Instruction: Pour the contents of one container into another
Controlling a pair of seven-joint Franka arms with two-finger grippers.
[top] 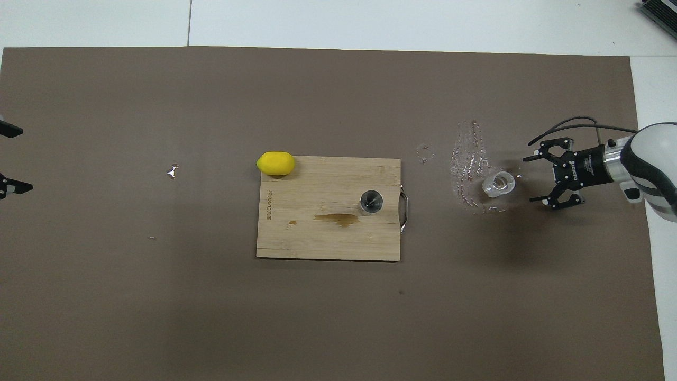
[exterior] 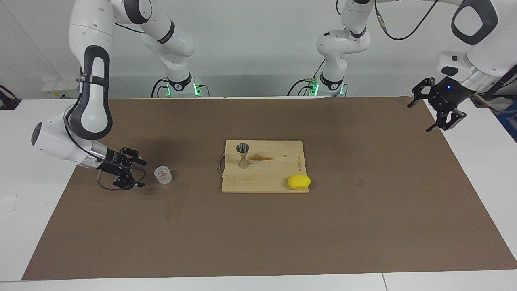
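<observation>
The one container, a short clear glass tumbler (exterior: pixel 163 175) (top: pixel 498 184), stands upright on the brown mat toward the right arm's end of the table. My right gripper (exterior: pixel 142 174) (top: pixel 529 180) lies low and level beside it, open, jaws facing the glass across a small gap, touching nothing. The other container, a metal hourglass jigger (exterior: pixel 242 155) (top: pixel 371 202), stands upright on the wooden cutting board (exterior: pixel 274 173) (top: pixel 317 243), near its handle. My left gripper (exterior: pixel 420 117) (top: pixel 24 159) hangs open and empty in the air over the mat's edge at the left arm's end.
A yellow lemon (exterior: pixel 299 182) (top: pixel 275 163) rests at a corner of the board. A brown spill stain (exterior: pixel 261 157) (top: pixel 338 218) marks the board beside the jigger. Wet streaks (top: pixel 468 164) lie on the mat by the tumbler. A small shiny drop of liquid lies on the mat.
</observation>
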